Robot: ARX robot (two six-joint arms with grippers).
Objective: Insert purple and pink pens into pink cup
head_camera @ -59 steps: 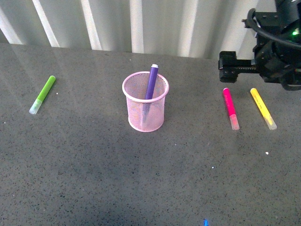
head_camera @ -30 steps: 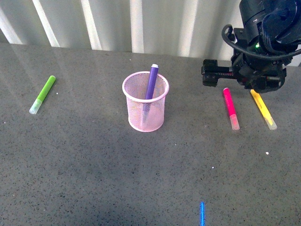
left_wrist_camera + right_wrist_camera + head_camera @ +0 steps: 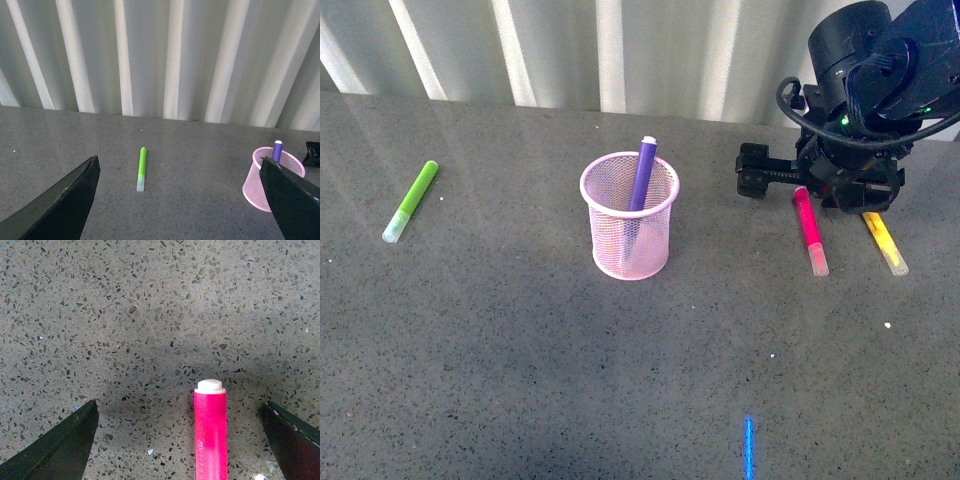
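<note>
Purple pen (image 3: 642, 175) is already in the pink cup (image 3: 620, 245), centre of the front view. It leans on the far rim with its white end poking up over it. One pen done, by my read.

Pink pen (image 3: 810, 231) lies flat on the counter (image 3: 520, 350), right of the frame, well apart from the cup. Its long axis runs nearly up-down in the front view, slightly tilted. The clear cap points at the lower edge and the butt end at the upper edge. The butt end sits right under the right arm (image 3: 855, 90).

Right claw (image 3: 180, 402) has its fingers wide apart and holds nothing. In the right wrist view the pen's white butt end shows between the two fingers (image 3: 65, 440), a bit nearer one than the other. The pen's axis runs across the line between the fingers, so closing should pinch the barrel side-on. The fingers are down at about the pen's height.

Left claw (image 3: 177, 165) is also spread wide and empty, not in the front view. Its camera faces the green marker (image 3: 411, 201) and the cup from a distance. The right arm is clearly nearer the pink pen.

Yellow marker (image 3: 883, 240) lies just right of the pink pen, roughly parallel and not touching it. A grab that drifts that way risks the wrong pen.
</note>
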